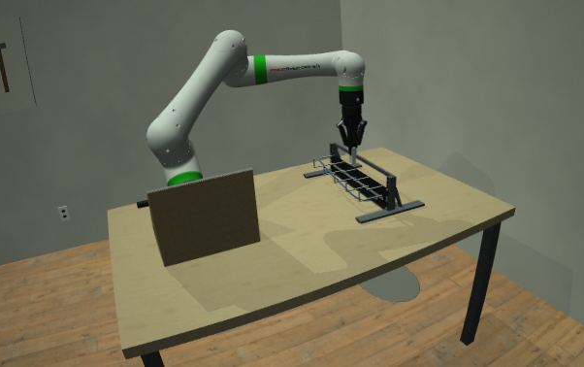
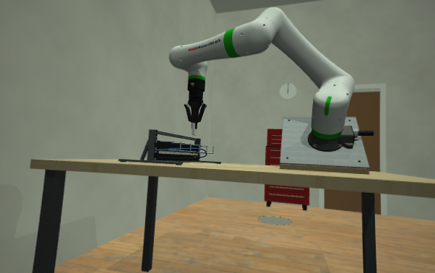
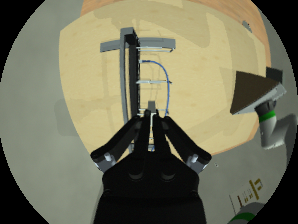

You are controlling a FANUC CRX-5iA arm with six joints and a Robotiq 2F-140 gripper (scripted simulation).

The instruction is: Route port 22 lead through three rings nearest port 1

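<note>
The small black rack (image 1: 361, 182) stands at the far right of the table, with its patch panel and wire cable manager rings along the front. The thin blue lead (image 1: 349, 188) runs along the rings; in the exterior view it loops round at the rack's right end (image 2: 201, 153). It also shows as a blue curve in the wrist view (image 3: 164, 82). My gripper (image 1: 352, 154) (image 2: 194, 131) hangs upright above the rack's far end, clear of it, with its fingers shut together and nothing between them. In the wrist view the fingertips (image 3: 152, 112) meet above the rack (image 3: 131, 63).
A brown board (image 1: 206, 220) stands upright on the table in front of my base. My base plate (image 2: 323, 144) takes up the table's other end. A red drawer cabinet (image 2: 282, 170) stands on the floor behind. The rack sits near the table's far edge.
</note>
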